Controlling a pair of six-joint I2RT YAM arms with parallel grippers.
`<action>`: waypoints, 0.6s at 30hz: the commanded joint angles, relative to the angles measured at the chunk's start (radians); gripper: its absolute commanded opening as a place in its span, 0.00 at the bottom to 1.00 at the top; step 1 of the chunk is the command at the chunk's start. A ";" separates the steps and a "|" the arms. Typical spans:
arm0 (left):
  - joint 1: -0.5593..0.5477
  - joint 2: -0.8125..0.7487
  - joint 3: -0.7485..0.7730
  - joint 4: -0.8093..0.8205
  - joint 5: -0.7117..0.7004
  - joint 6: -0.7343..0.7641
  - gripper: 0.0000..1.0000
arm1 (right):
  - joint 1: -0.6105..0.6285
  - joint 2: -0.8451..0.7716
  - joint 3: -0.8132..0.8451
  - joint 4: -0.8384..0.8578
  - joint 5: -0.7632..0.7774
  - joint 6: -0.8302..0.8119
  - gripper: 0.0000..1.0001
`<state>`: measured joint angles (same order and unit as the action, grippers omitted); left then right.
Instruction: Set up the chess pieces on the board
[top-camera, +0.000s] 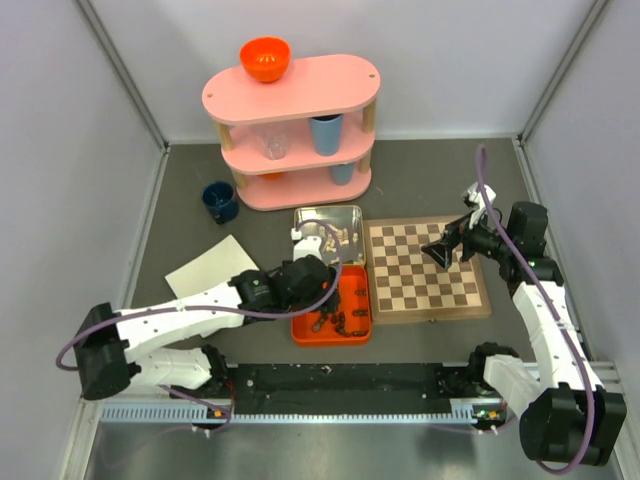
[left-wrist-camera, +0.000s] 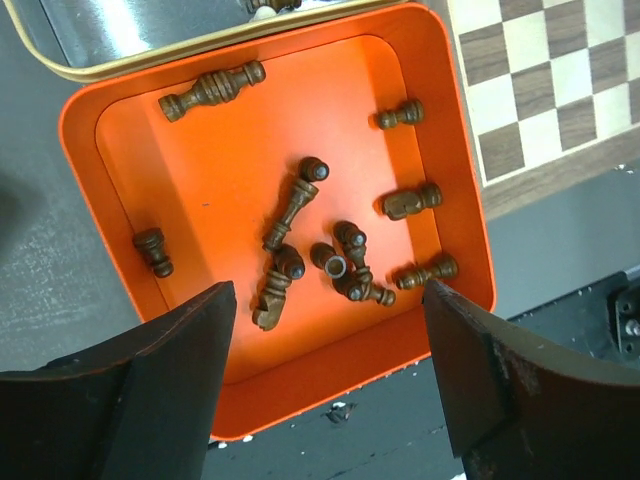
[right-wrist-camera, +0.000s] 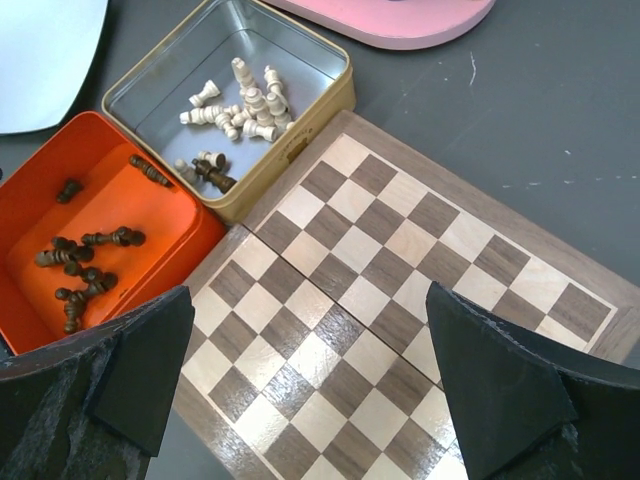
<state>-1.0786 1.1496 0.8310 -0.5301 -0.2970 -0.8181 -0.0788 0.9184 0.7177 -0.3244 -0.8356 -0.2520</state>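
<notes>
1. The top view alone gives the whole layout. The board (top-camera: 420, 285) lies flat on the right half of the table. The orange tray (top-camera: 330, 340) is just beside its left edge, and the silver tin (top-camera: 325, 215) stands directly behind the tray.
2. In that view no piece can be seen on the board, and the pieces are only small specks.
3. The left wrist view shows what the top view does not: the dark brown pieces (left-wrist-camera: 300, 195) lie on their sides in the orange tray. Some are scattered and several are heaped together near the front wall.
4. The left gripper (left-wrist-camera: 328, 300) hovers over this heap. Its fingers are spread wide, with nothing between them and no piece touched.
5. The right wrist view looks closest into the silver tin. The cream pieces (right-wrist-camera: 250, 105) lie there in a loose group, with a few dark ones near the corner next to the tray.
6. The same view shows the board squares close and bare.
7. The right gripper (right-wrist-camera: 308, 300) is above the board, fully spread and holding nothing.
8. The pink shelf (top-camera: 290, 90) and a white sheet (top-camera: 210, 265) are seen whole only from the top.
</notes>
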 joint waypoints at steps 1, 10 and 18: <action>-0.014 0.109 0.079 -0.031 -0.054 -0.027 0.77 | 0.005 -0.016 0.005 0.008 0.015 -0.032 0.99; -0.015 0.225 0.118 -0.031 -0.053 0.008 0.66 | 0.005 -0.013 0.003 0.005 0.015 -0.044 0.99; -0.015 0.256 0.120 -0.047 -0.030 0.016 0.60 | 0.005 -0.009 0.003 0.004 0.015 -0.050 0.99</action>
<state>-1.0882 1.3930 0.9184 -0.5556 -0.3264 -0.8093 -0.0788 0.9184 0.7177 -0.3405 -0.8131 -0.2764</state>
